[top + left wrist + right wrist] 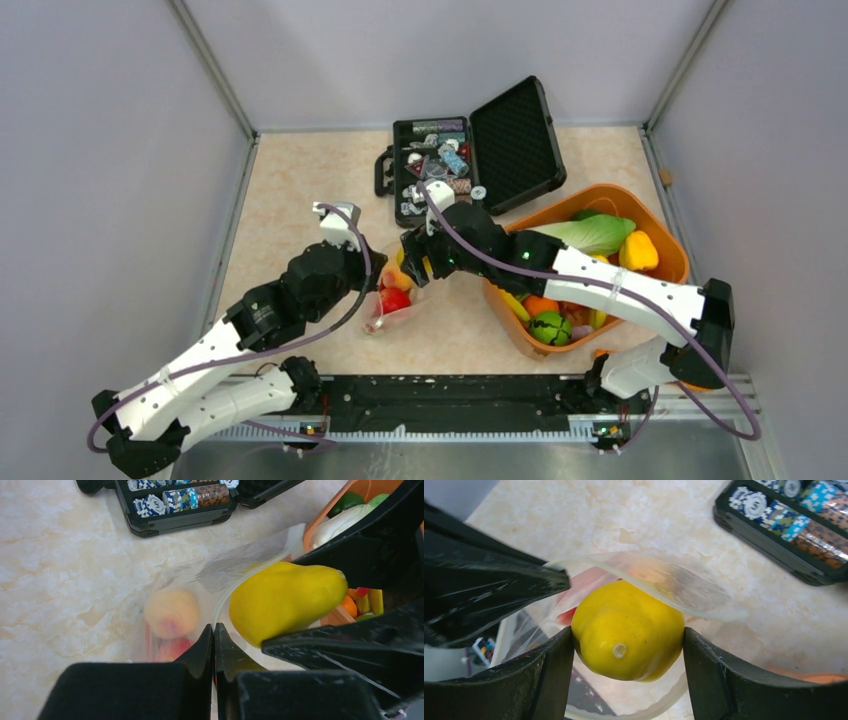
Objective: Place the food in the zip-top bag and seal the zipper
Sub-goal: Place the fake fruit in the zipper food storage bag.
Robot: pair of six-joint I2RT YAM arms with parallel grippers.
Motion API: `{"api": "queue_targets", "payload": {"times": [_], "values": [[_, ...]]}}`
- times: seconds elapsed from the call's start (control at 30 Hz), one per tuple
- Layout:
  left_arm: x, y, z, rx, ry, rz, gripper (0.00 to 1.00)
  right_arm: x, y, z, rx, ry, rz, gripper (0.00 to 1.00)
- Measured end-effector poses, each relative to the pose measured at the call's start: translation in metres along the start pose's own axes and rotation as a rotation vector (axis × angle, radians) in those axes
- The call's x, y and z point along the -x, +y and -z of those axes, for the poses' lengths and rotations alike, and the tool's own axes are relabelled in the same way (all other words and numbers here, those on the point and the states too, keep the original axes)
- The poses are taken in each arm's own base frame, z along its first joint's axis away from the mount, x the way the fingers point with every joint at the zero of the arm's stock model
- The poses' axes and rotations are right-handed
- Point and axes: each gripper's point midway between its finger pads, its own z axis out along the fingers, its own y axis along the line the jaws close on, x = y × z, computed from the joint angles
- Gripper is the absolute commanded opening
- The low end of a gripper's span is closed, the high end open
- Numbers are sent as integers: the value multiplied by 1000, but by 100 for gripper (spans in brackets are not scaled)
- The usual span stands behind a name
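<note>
The clear zip-top bag hangs above the table between the arms, its mouth held open. My left gripper is shut on the bag's near rim by the whitish zipper strip. A peach and a red food piece lie inside the bag. My right gripper is shut on a yellow pepper and holds it at the bag's mouth, under the upper zipper lip. The pepper also shows in the left wrist view. In the top view the right gripper is over the bag.
An orange oval tub at the right holds more toy food, including a green leafy piece and a yellow pepper. An open black case with poker chips stands behind the bag. Grey walls surround the table.
</note>
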Motion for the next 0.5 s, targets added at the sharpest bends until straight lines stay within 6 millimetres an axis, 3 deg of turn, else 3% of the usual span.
{"api": "queue_targets", "payload": {"times": [0.23,0.5], "values": [[4,-2,1,-3,-3,2,0,-3,-23,-9,-154,31,22,63],[6,-4,-1,-1,-1,4,0,6,-19,-10,-132,-14,9,81]]}}
